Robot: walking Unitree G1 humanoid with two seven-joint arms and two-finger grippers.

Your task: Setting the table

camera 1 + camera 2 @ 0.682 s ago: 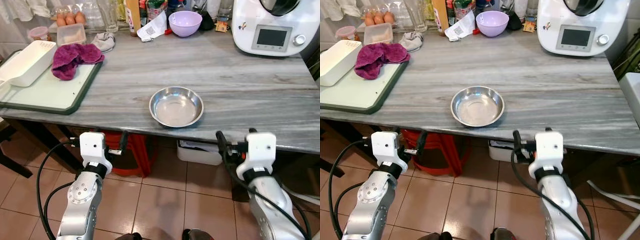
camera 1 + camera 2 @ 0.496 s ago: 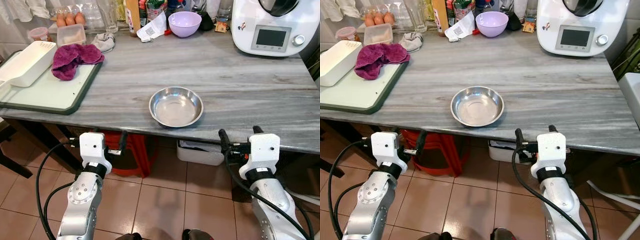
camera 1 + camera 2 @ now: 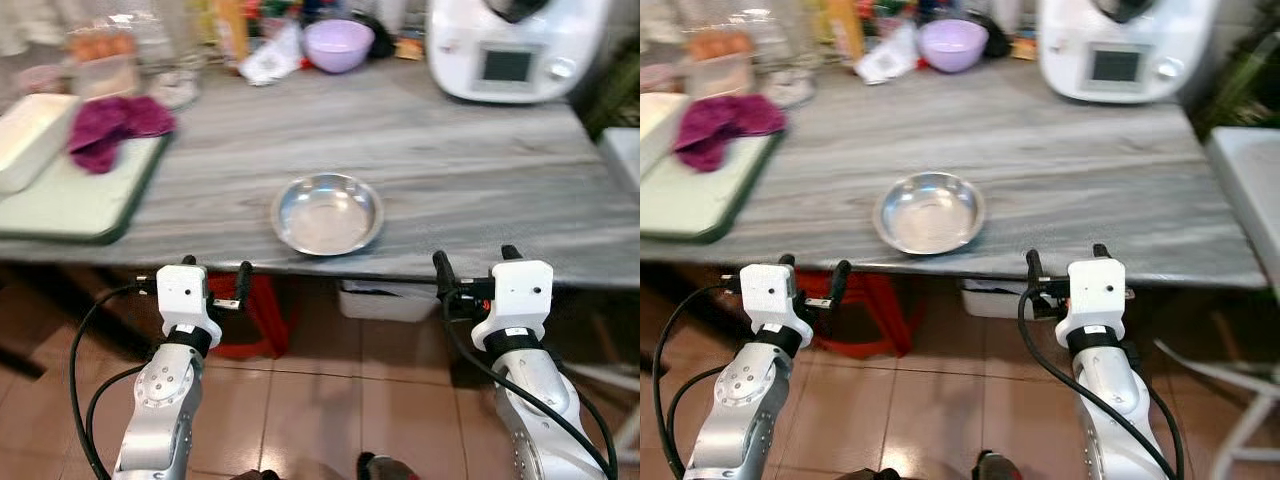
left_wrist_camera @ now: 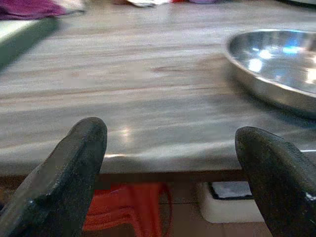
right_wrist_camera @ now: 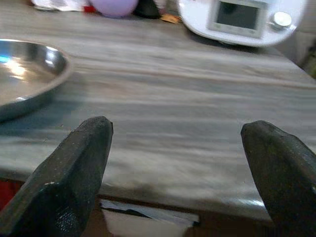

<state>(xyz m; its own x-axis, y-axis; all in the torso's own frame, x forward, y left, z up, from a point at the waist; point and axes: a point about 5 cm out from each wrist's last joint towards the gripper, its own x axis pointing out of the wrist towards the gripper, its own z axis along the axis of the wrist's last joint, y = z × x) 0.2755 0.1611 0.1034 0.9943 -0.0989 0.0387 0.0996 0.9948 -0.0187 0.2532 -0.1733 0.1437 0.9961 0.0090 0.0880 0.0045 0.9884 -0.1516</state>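
So there's a steel bowl [image 3: 327, 213] sitting near the front edge of the grey marble-look table [image 3: 480, 180], roughly in the middle of that edge, right side up and with nothing in it. Everything else I'll place off that bowl.

Both arms are held low in front of the table, just above the height of its top. The left gripper [image 3: 214, 282] is in front of and to the left of the bowl, not touching it, fingers spread wide apart with nothing between them. In the left wrist view you can see the two black fingertips [image 4: 69, 168] with the table edge and the bowl's rim past them. The right gripper [image 3: 472, 268] is in front of and to the right of the bowl, also released, jaws wide and holding nothing. Its wrist view looks across the tabletop with the bowl off to one side.

Left of the bowl there's a pale green cutting board [image 3: 70, 200] with a dark rim, and on it a crumpled purple cloth [image 3: 105, 125] and a white tray [image 3: 30, 135] at the far left end. Behind the bowl, at the back of the table, sits a lilac bowl [image 3: 338, 44] among some blurry bottles and packets. Back and right of the steel bowl is a big white kitchen machine [image 3: 510, 50] with a small screen. Under the table, a red stool [image 3: 255, 315] stands on the tiled floor below and to the left of the bowl.
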